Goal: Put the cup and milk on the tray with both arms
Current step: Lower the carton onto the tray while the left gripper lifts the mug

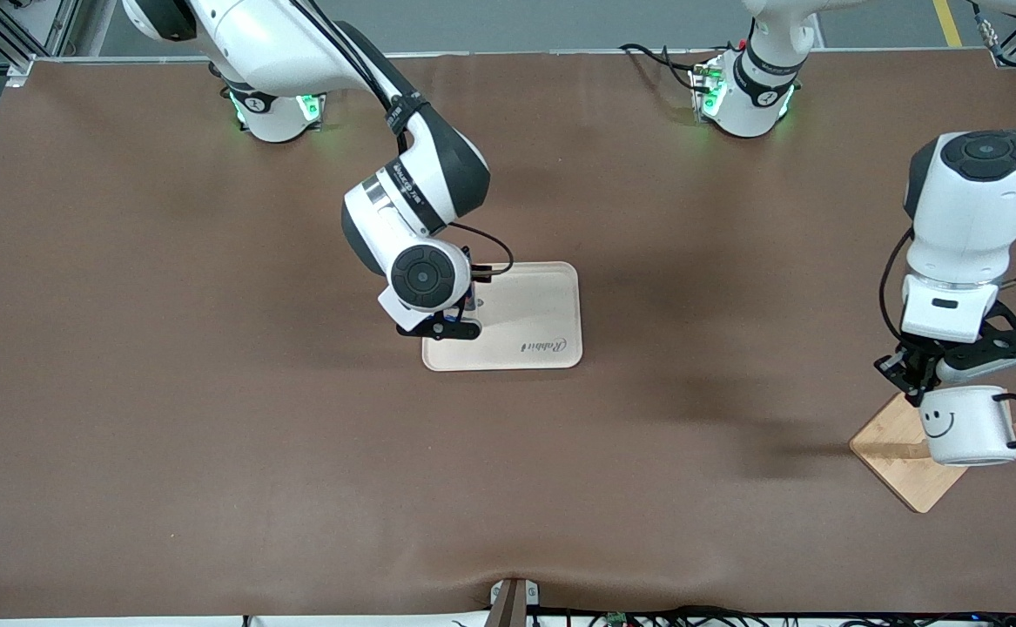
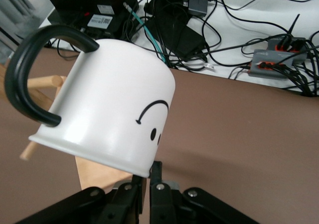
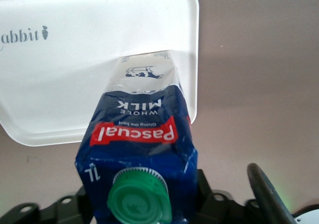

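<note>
The cream tray (image 1: 542, 300) lies mid-table with its "Rabbit" lettering toward the front camera. The dark-blue milk (image 3: 139, 134) stands upright on the tray (image 3: 75, 59) near its corner at the right arm's end, green cap up. My right gripper (image 1: 462, 320) is down around the milk (image 1: 470, 305), which the arm mostly hides in the front view. At the left arm's end, the white smiley cup (image 1: 965, 425) hangs tilted in the air over a wooden stand base. My left gripper (image 2: 149, 176) is shut on the rim of the cup (image 2: 109, 109).
A square wooden stand base (image 1: 895, 457) with wooden pegs (image 2: 45, 82) sits under the cup near the table's edge. Cables and black boxes (image 2: 189, 20) lie off the table edge there. Brown tabletop (image 1: 211, 392) stretches round the tray.
</note>
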Available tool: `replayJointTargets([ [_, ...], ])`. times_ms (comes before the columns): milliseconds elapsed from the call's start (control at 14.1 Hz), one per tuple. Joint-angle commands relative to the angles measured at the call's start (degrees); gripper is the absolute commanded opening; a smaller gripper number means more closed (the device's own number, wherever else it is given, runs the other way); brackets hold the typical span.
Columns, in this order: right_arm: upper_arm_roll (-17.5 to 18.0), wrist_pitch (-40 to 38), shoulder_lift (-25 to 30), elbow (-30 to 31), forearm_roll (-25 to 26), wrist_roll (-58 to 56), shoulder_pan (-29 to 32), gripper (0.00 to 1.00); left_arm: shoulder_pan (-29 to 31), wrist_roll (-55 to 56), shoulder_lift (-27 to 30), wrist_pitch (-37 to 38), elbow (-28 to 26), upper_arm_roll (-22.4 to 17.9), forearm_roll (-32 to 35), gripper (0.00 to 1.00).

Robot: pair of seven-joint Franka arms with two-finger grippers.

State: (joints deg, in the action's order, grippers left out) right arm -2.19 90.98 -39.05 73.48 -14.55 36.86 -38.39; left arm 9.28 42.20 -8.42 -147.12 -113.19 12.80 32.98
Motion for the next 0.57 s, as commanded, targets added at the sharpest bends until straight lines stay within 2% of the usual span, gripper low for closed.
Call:
replayJointTargets([
  [0,-0.5,0.2,0.1,-0.4,-0.8,0.2,0.1,1.00,0.0,3.8,0.6,11.2,4.2,5.9,-1.3,0.00],
  [213,-0.4,-2.9,2.0,-1.8,-0.7,0.2,2.0,1.00,-0.1,10.1,-0.6,19.2,7.9,11.8,-6.2,0.00],
  [356,-0.4,-7.9,3.0,-6.7,-0.7,0.2,4.8,1.00,-0.3,12.4,-1.1,20.7,8.5,14.3,-10.7,0.00],
  [498,-0.8,-11.9,3.5,-11.3,-0.4,0.1,7.3,1.00,-2.3,12.9,-2.2,24.0,9.5,16.6,-11.6,0.00],
])
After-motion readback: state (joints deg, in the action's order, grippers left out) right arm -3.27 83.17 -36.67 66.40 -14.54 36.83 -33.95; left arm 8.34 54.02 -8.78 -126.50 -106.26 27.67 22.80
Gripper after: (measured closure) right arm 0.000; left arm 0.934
